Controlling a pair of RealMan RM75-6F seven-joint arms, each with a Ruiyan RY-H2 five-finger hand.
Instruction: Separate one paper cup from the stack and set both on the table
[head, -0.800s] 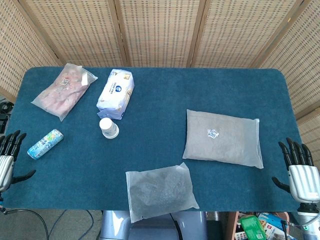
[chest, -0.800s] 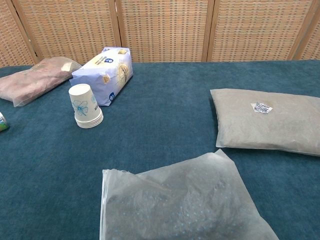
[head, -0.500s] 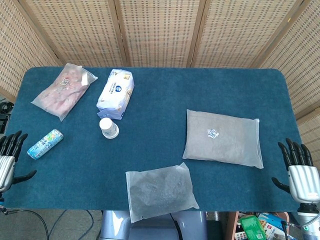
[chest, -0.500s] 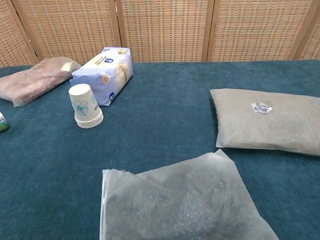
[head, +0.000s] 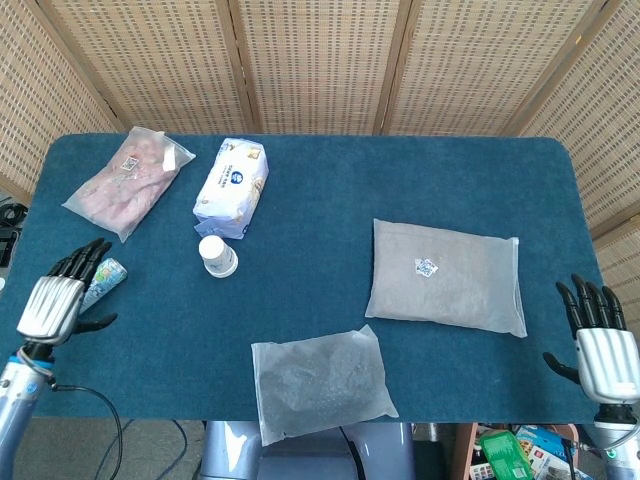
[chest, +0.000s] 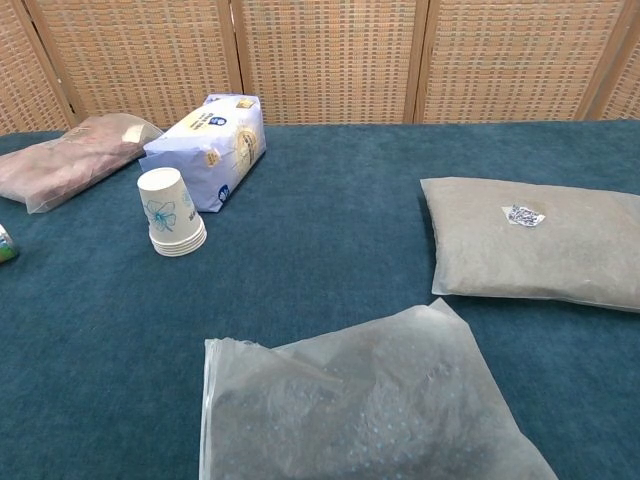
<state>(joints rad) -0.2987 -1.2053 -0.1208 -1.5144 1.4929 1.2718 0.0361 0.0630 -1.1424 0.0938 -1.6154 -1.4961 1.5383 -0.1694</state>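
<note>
1. Head view shows my left hand (head: 55, 303) empty, fingers spread, over the blue tabletop's (head: 320, 200) left edge; my right hand (head: 598, 348) likewise, off its right edge.
2. White upside-down paper cup stack (chest: 170, 212) stands untouched beside the blue-white packet (chest: 207, 145).
3. Reaching is the step; next I must grip the stack.

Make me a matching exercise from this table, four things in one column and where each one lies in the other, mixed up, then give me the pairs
Things:
1. stack of paper cups
2. grey bag
3. pink bag
4. clear bag

Places:
A. far left corner of the table
B. near edge, about the middle
C. just in front of the white and blue package
D. right half of the table

Pairs: 1-C, 2-D, 3-A, 4-B
</note>
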